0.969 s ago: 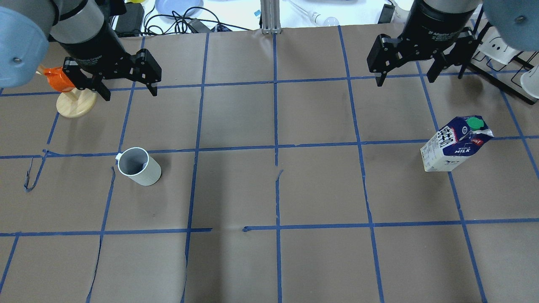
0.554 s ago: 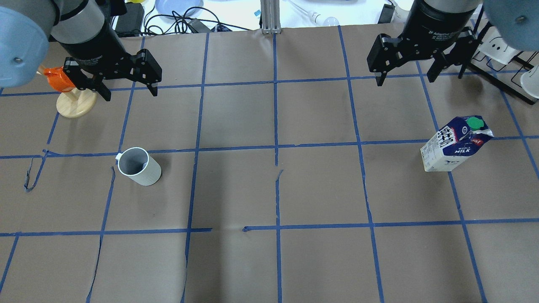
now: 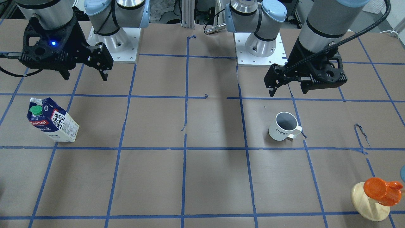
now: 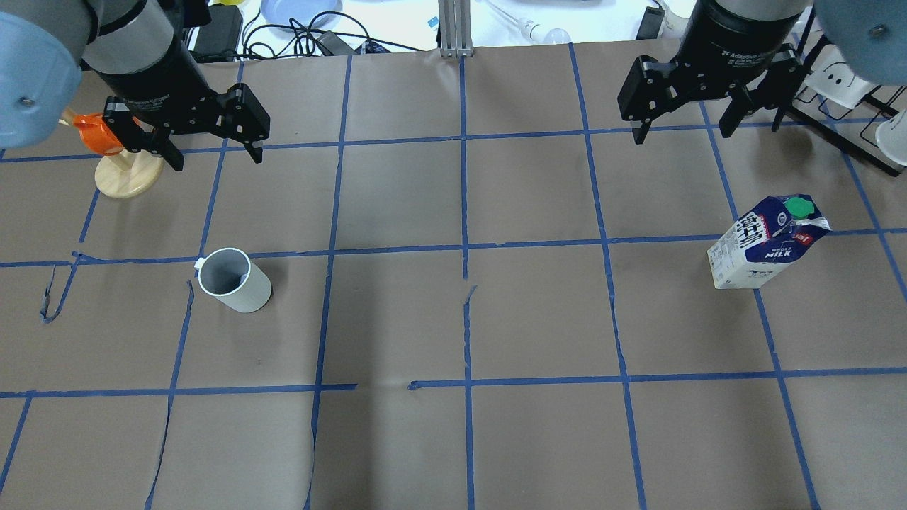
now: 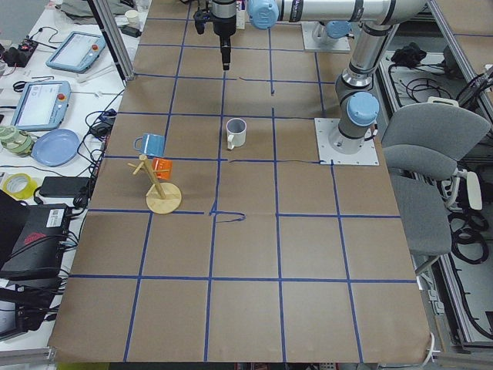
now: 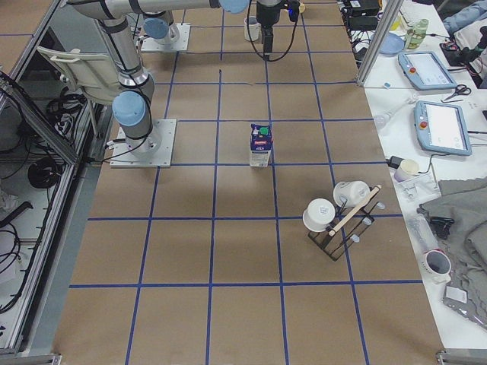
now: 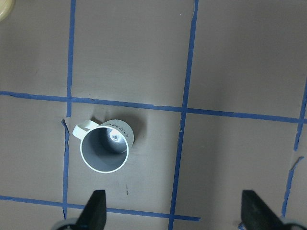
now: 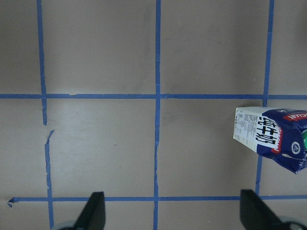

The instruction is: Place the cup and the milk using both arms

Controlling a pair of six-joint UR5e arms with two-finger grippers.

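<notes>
The cup (image 4: 234,280), white with a grey-blue inside, stands upright on the brown paper at the left of the table. It also shows in the front view (image 3: 283,126) and in the left wrist view (image 7: 105,148). My left gripper (image 4: 212,154) hangs open and empty, high above the table and beyond the cup. The milk (image 4: 769,242), a blue and white carton with a green cap, stands at the right. It also shows in the front view (image 3: 52,120) and in the right wrist view (image 8: 271,136). My right gripper (image 4: 682,133) is open and empty, raised beyond the carton and to its left.
An orange cup on a round wooden stand (image 4: 117,159) sits beside my left gripper at the far left. A black rack with white cups (image 4: 850,92) stands at the far right. Cables and a blue plate (image 4: 297,10) lie past the table's far edge.
My left gripper has not moved. The right gripper, the cup and the milk have not moved.
</notes>
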